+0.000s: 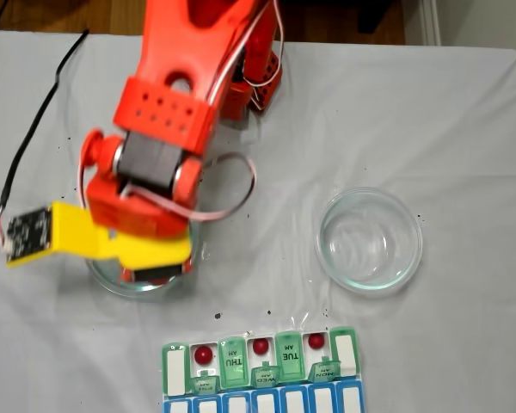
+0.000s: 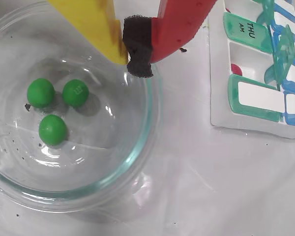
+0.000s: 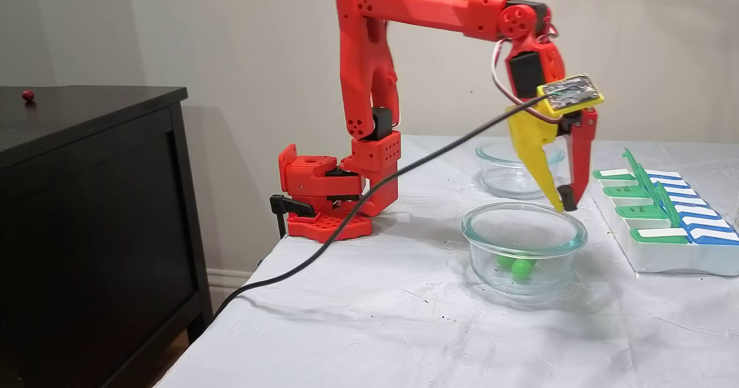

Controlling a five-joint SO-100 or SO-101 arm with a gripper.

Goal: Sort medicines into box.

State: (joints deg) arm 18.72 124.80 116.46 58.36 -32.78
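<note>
Three green balls lie in a clear glass dish (image 2: 154, 118): two side by side (image 2: 40, 92) (image 2: 75, 93) and one below them (image 2: 52, 130). In a fixed view a green ball (image 3: 521, 268) shows through the dish wall (image 3: 470, 243). My gripper (image 2: 128, 55) (image 3: 563, 203), one yellow and one red finger, is shut on nothing and hangs just over the dish's rim on the side toward the box. The pill organiser (image 1: 288, 353) (image 2: 258, 96) (image 3: 658, 261) holds three red balls (image 1: 204, 354) (image 1: 260, 346) (image 1: 316, 341) in open compartments.
A second glass dish (image 1: 321, 245) (image 3: 491, 174) stands empty between the arm's base and the organiser. A black cable (image 3: 404, 171) trails off the table's edge. A red ball (image 3: 28, 94) rests on the dark cabinet (image 3: 92, 203) beside the table.
</note>
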